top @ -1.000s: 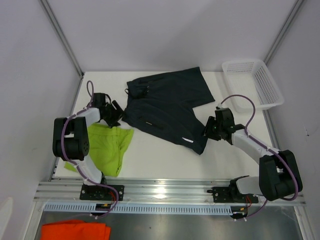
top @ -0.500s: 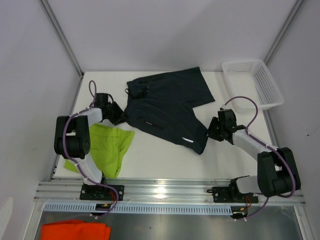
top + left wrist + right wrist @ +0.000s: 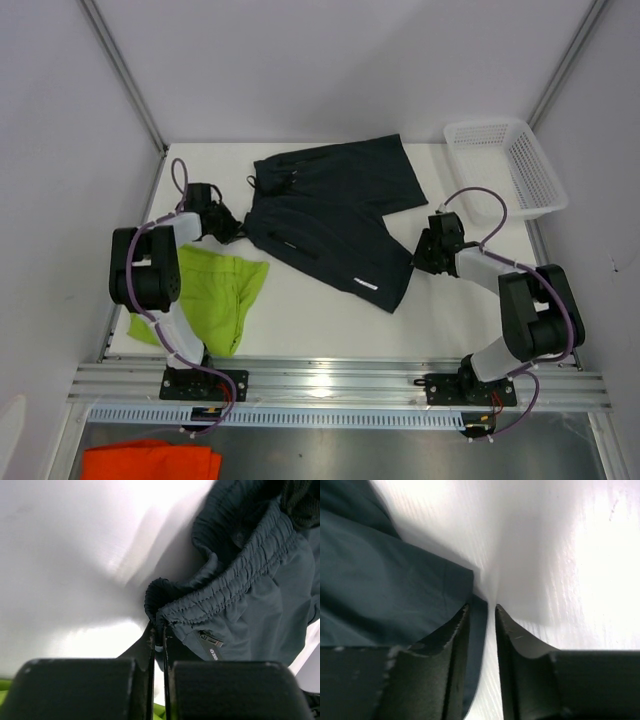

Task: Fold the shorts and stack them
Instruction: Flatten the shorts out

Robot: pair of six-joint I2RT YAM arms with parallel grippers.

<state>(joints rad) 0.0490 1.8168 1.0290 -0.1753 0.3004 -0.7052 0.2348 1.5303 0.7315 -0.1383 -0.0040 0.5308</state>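
Dark navy shorts [image 3: 330, 215] lie spread across the far middle of the desk [image 3: 300, 325]. The lime shorts [image 3: 220, 290] sit folded near-left and a basket [image 3: 505, 165] stands far right.

Left wrist: the left hand [image 3: 159, 630] is clenched on the corner of the waistband [image 3: 225, 597].

Right wrist: the right hand [image 3: 482, 611] is narrowly parted astride the leg hem [image 3: 465, 577], not yet clamped.

Folding the dark pair looks to be starting. Next the right hand must pinch, then both lift together. Bare desk nearward leaves room for the fold.
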